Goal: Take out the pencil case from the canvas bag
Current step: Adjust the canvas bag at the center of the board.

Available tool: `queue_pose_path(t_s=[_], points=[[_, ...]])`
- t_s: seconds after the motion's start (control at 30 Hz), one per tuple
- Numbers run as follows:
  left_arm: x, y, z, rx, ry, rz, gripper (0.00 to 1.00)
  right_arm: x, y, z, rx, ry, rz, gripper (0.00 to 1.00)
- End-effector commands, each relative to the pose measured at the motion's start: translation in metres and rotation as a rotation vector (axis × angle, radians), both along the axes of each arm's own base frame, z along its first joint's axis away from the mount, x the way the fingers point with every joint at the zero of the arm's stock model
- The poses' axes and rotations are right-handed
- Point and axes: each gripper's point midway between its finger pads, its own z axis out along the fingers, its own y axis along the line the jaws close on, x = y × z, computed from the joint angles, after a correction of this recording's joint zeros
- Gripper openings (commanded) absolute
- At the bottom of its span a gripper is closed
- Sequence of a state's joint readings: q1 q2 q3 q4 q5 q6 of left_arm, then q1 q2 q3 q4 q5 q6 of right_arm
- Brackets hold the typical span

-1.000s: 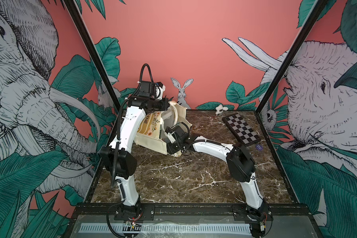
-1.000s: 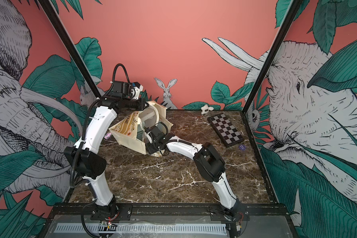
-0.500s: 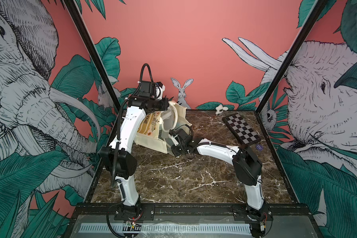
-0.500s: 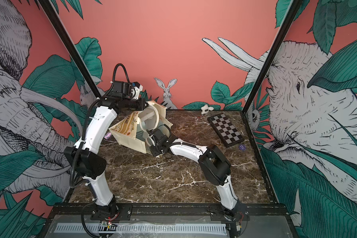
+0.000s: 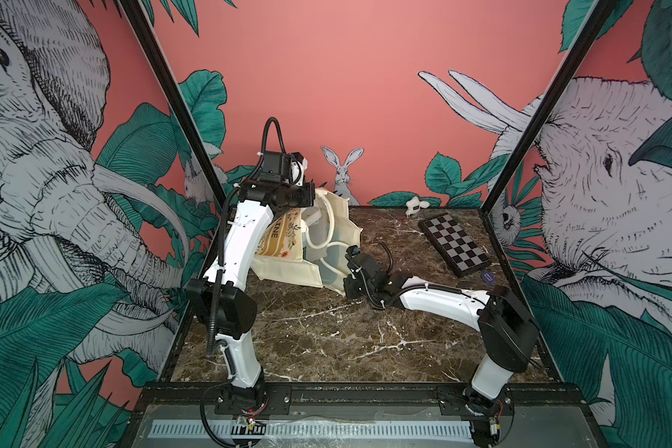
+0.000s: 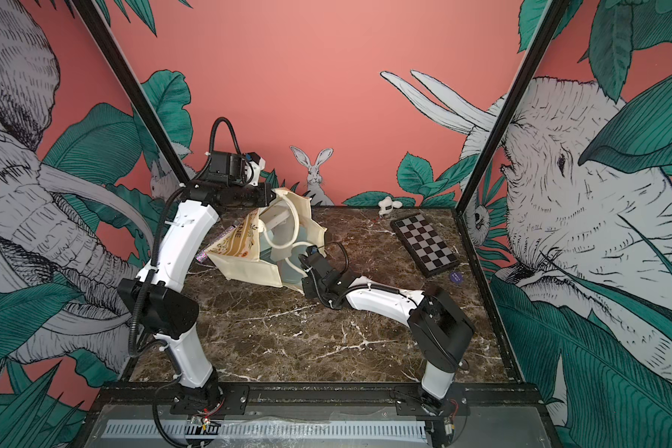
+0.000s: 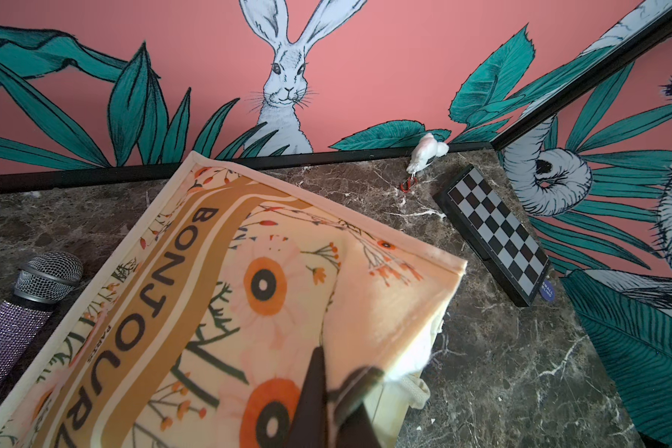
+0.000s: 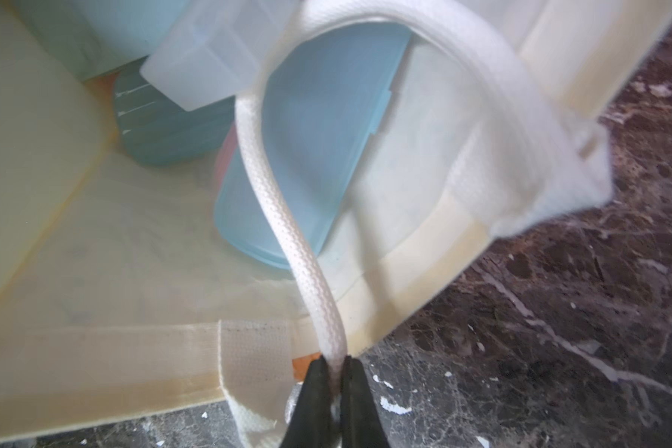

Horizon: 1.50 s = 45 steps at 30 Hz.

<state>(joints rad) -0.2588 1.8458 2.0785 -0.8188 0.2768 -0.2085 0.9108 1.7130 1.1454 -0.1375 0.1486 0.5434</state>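
Right end effector (image 8: pixel 336 372) was clenched on one cream loop handle (image 8: pixel 272 201) just outside the mouth of the canvas bag (image 5: pixel 288 267), which lay tipped over on the worktop (image 8: pixel 559 310). The left end effector (image 7: pixel 334 395) pinched the bag's printed upper face, holding the mouth open. Inside the bag lay a pale blue, smooth-shelled pencil case (image 8: pixel 307 155), with a translucent box (image 8: pixel 202 58) just beside it. The case looked rigid, light and slippery, so a grip across its narrow width, at the rounded end nearest the bag's mouth, seemed safest. The soft canvas would likely sag if released.
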Motion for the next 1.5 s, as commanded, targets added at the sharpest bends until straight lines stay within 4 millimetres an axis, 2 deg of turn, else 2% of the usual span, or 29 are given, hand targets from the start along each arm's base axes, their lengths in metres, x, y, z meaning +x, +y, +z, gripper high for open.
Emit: queue_pose_path(t_s=[0.0, 0.1, 0.17, 0.27, 0.43, 0.47, 0.57, 0.67, 0.77, 0.9, 1.03, 1.17, 1.47], points=[[-0.008, 0.016, 0.028, 0.012, -0.061, 0.048, 0.0, -0.002, -0.024, 0.001, 0.015, -0.008, -0.123, 0.02], [-0.006, 0.017, 0.027, 0.01, -0.06, 0.051, 0.0, -0.007, -0.033, -0.006, 0.042, 0.0, -0.152, 0.07], [-0.006, 0.014, 0.028, 0.002, -0.061, 0.039, 0.0, -0.011, -0.03, -0.008, 0.063, 0.007, -0.125, 0.12], [-0.006, 0.009, 0.027, -0.014, -0.056, 0.016, 0.0, -0.016, -0.016, -0.004, 0.079, -0.007, -0.019, 0.37], [-0.01, 0.001, 0.03, -0.046, -0.056, -0.028, 0.0, -0.013, -0.004, 0.014, 0.034, -0.079, 0.117, 0.54], [-0.011, 0.0, 0.03, -0.049, -0.057, -0.033, 0.0, -0.012, -0.003, 0.033, 0.047, -0.116, 0.137, 0.56], [-0.012, 0.0, 0.031, -0.048, -0.06, -0.04, 0.0, -0.009, 0.002, 0.05, 0.027, -0.156, 0.18, 0.56], [-0.014, -0.001, 0.031, -0.051, -0.06, -0.048, 0.0, 0.002, -0.001, 0.06, -0.021, -0.187, 0.156, 0.53], [-0.016, -0.001, 0.03, -0.053, -0.058, -0.05, 0.0, 0.019, -0.001, 0.057, -0.078, -0.184, 0.137, 0.51], [-0.017, -0.001, 0.032, -0.057, -0.061, -0.053, 0.0, 0.028, 0.024, 0.057, -0.018, -0.118, 0.224, 0.48], [-0.019, -0.002, 0.036, -0.063, -0.071, -0.06, 0.0, 0.025, 0.051, 0.044, 0.003, -0.042, 0.329, 0.46], [-0.02, -0.003, 0.037, -0.065, -0.07, -0.063, 0.0, 0.03, 0.065, 0.031, 0.016, 0.002, 0.349, 0.47], [-0.021, -0.003, 0.039, -0.072, -0.072, -0.062, 0.0, 0.045, 0.081, -0.004, -0.03, 0.07, 0.341, 0.54]])
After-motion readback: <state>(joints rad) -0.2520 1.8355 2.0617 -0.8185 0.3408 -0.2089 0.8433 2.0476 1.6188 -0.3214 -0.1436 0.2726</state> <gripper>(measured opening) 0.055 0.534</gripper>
